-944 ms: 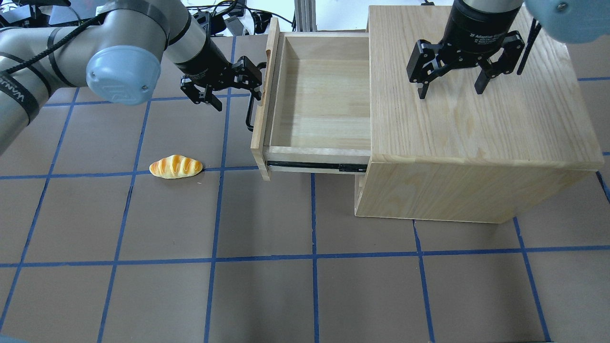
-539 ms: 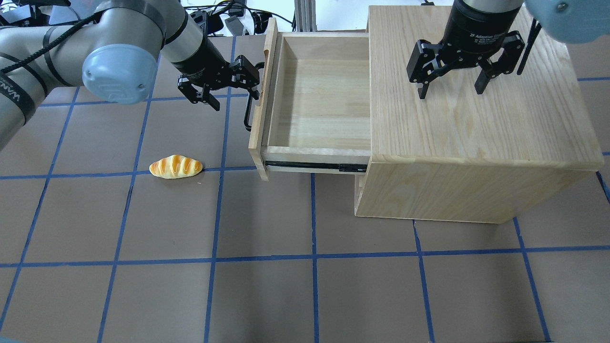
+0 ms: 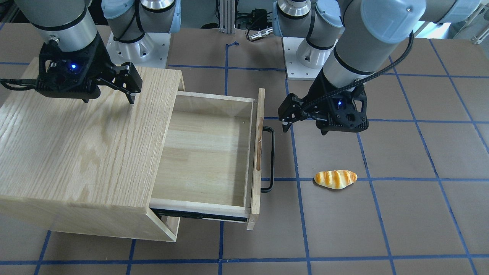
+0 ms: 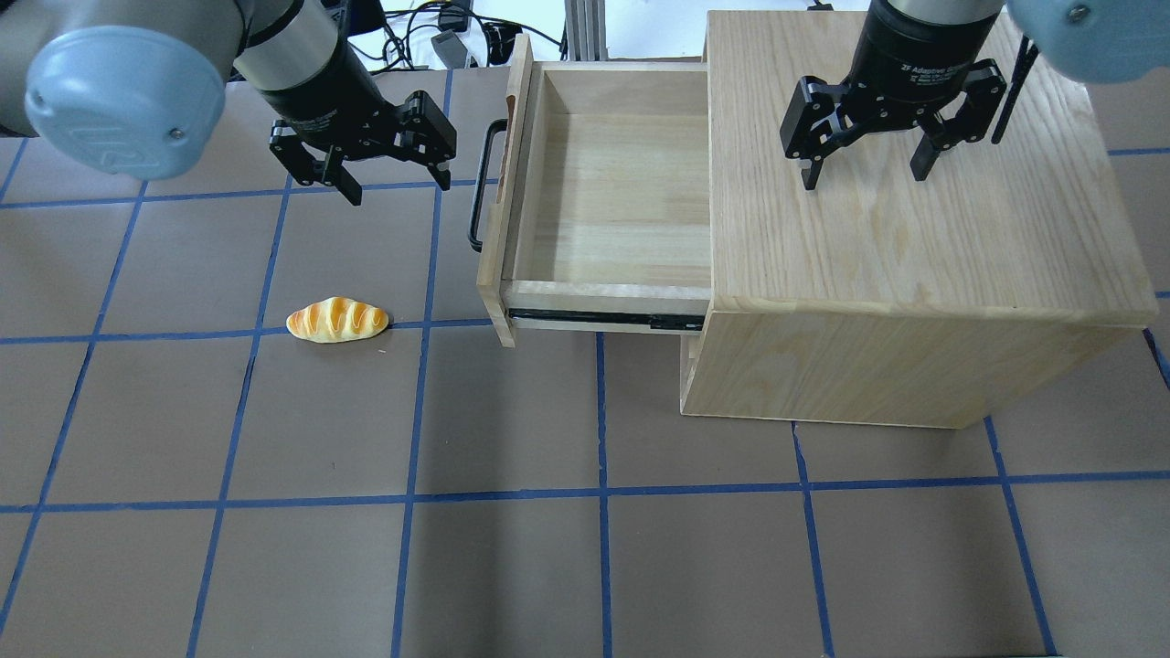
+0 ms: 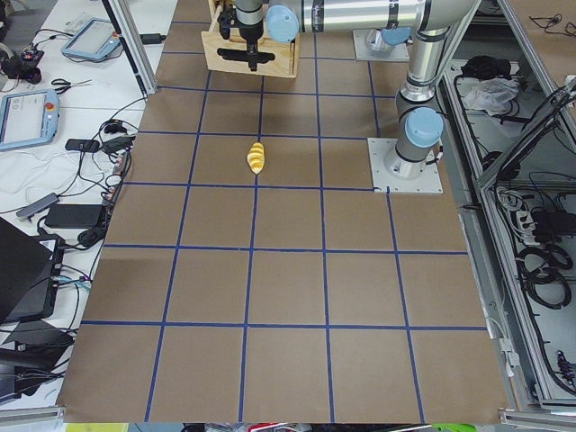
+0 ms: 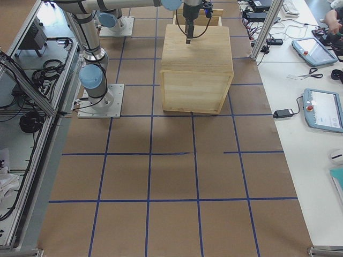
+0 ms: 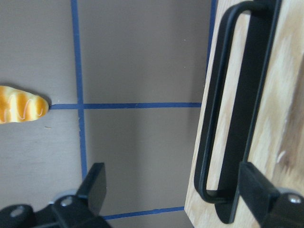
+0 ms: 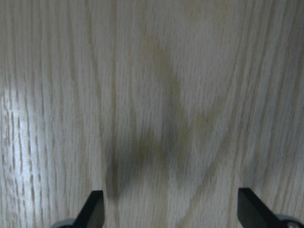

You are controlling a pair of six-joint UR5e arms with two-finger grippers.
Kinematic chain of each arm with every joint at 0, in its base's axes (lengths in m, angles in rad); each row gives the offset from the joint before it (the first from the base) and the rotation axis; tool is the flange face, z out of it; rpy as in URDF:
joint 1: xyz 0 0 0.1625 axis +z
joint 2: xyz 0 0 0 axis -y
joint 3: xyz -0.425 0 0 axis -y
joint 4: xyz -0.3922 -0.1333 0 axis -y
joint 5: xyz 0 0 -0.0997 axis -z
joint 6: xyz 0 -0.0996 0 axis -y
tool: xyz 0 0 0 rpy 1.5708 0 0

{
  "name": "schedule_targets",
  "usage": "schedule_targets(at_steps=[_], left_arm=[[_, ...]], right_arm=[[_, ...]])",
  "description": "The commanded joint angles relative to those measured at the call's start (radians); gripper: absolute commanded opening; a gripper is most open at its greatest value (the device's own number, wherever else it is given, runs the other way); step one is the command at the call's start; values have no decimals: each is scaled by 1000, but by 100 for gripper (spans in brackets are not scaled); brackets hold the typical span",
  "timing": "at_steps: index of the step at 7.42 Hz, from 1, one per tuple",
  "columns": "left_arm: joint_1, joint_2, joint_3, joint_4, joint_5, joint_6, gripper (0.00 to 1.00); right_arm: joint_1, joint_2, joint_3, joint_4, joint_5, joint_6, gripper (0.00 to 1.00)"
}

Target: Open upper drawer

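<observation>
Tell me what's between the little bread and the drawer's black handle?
Only bare brown table and blue tape between bread and handle, in the overhead view.

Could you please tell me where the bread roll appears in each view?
Front-facing: bread roll right of centre.
Overhead: roll left of centre.
Exterior left: roll upper middle.
Exterior right: absent.
Left wrist: roll at left edge.
Right wrist: absent.
Landmark: upper drawer's black handle nearby.

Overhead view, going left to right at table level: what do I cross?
bread roll → black handle → upper drawer, pulled open → cabinet
</observation>
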Motion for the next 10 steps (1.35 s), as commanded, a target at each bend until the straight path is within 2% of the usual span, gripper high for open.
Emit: schedule_targets(at_steps=[1, 3, 10], left_arm=[[1, 74, 2, -65, 98, 12, 100], [2, 115, 4, -84, 126, 15, 100], [36, 115, 4, -88, 151, 87, 100]], right_arm=[[1, 0, 0, 0, 0, 0, 100], [1, 0, 0, 0, 0, 0, 100], [1, 0, 0, 0, 0, -1, 100]])
